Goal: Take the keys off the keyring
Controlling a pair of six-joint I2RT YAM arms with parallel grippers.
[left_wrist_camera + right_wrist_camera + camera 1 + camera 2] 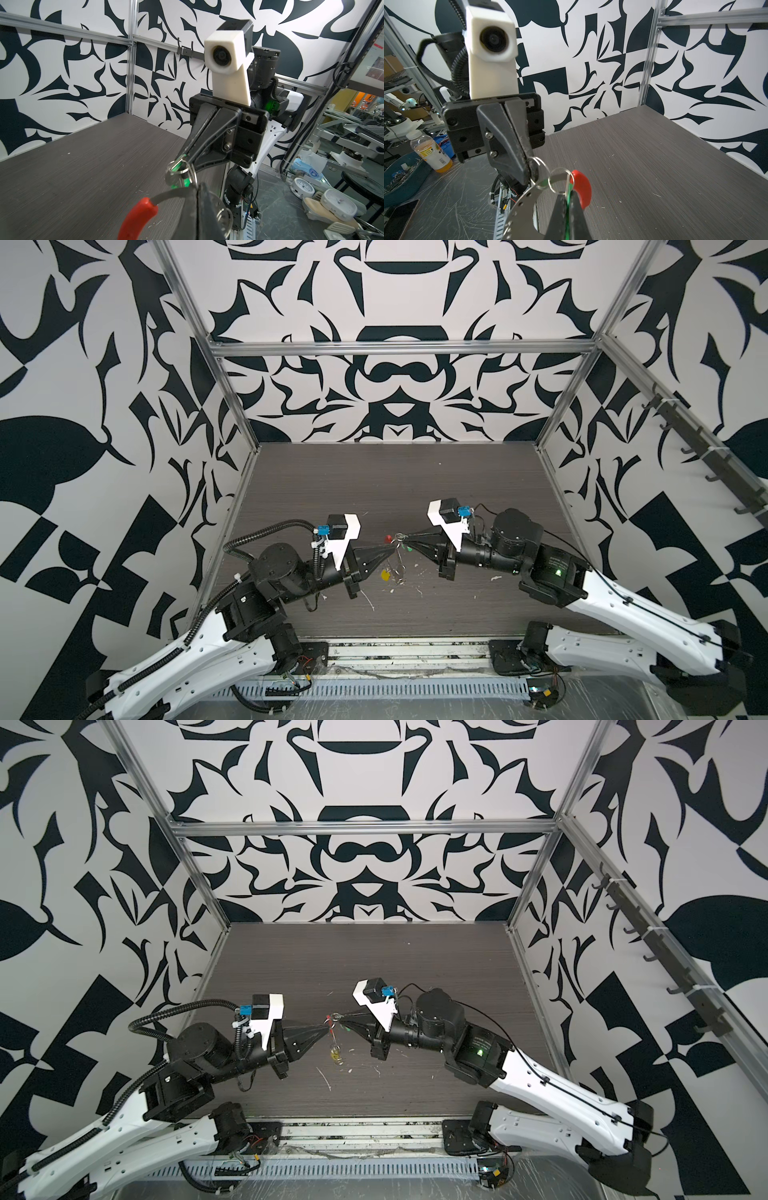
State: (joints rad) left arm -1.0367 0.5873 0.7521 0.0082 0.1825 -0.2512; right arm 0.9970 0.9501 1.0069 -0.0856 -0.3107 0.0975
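High above the table, tip to tip near its middle in both top views, reaching in from either side. Clamped tight in the left jaws: the keyring, gripped on its flat grey band dotted with holes, close to the red strip capping one end. Pinched edge-on in the right jaws, pressed together with nothing but the thin plastic between: the green tag. On the band between the two tips: a small wire loop, beside the green tag. Hanging down from the left grip, below both sets of jaws: the rest of the hoop, with the yellow tag at its low end, clear of the table. Scattered on the table beneath and around: pale scraps. Behind and to both sides: black-and-white patterned walls, well apart from the grip.
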